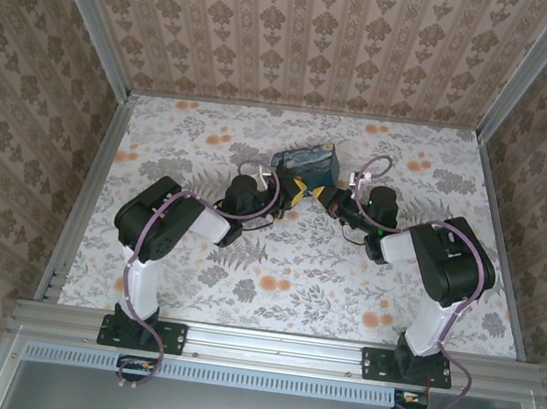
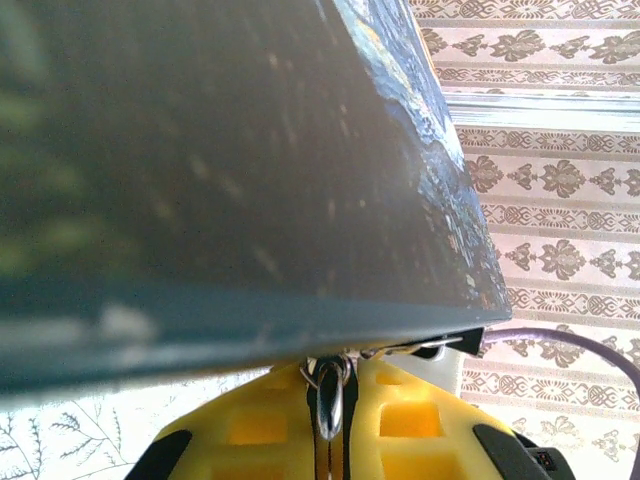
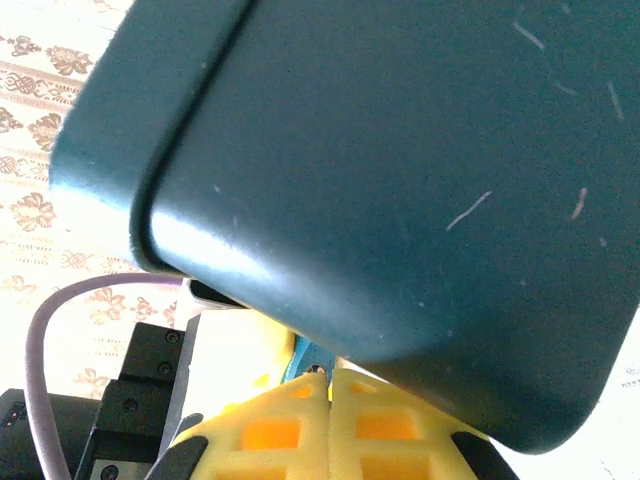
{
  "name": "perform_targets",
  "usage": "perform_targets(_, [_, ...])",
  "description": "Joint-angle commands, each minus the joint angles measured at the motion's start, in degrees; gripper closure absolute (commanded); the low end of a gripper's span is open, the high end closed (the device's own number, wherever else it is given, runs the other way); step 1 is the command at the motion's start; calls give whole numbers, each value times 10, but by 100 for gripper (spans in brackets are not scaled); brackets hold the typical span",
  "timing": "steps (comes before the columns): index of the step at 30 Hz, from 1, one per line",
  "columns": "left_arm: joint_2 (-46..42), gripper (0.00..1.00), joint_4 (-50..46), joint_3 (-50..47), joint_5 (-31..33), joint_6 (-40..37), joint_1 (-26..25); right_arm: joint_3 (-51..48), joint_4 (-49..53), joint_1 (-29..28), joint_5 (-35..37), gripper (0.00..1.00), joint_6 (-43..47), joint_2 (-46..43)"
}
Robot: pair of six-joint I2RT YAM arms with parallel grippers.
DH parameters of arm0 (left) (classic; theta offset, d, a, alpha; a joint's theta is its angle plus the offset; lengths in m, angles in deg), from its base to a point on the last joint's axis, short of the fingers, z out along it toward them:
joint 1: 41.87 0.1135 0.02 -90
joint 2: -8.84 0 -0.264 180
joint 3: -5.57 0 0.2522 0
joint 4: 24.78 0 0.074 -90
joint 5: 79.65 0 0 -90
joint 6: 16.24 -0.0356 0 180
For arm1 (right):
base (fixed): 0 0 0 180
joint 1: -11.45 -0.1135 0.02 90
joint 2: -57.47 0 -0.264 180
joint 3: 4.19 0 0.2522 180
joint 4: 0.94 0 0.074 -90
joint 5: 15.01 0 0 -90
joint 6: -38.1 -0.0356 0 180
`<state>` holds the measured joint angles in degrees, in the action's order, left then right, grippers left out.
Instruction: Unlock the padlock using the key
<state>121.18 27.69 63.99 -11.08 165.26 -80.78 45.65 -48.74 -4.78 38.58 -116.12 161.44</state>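
Left wrist: box [image 2: 250, 150] hides much; left fingers [image 2: 285, 395] pinch perhaps the key [image 2: 330, 400]; right fingers [image 3: 350, 395] closed.

The box [image 3: 400, 200] looks smooth, glossy and finely scratched; the yellow pads [image 3: 365, 400] look matt and foamy.

Box [image 1: 306, 161] sits on the table [image 1: 242, 291], toward the back and roughly mid-width. Both arms come in from the near edge and meet just in front of it: both grippers [image 1: 299, 191] at the middle of its near side. Left wrist view has the box right over the fingers [image 2: 410, 425], with a small metal piece [image 2: 328, 398] pinched between them. Right wrist view: fingers [image 3: 380, 430] pressed together under the box, with a tiny bit [image 3: 303, 355] poking out past the tips, can't tell what
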Motion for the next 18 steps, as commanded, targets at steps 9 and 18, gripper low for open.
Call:
perform_targets(9, [-17,100,45,8,-149,-7,-39,60,25,15,-87,100,34,-26])
perform_targets(18, [-9,100,44,15,-150,-8,-39,78,185,15,-65,100,147,-72])
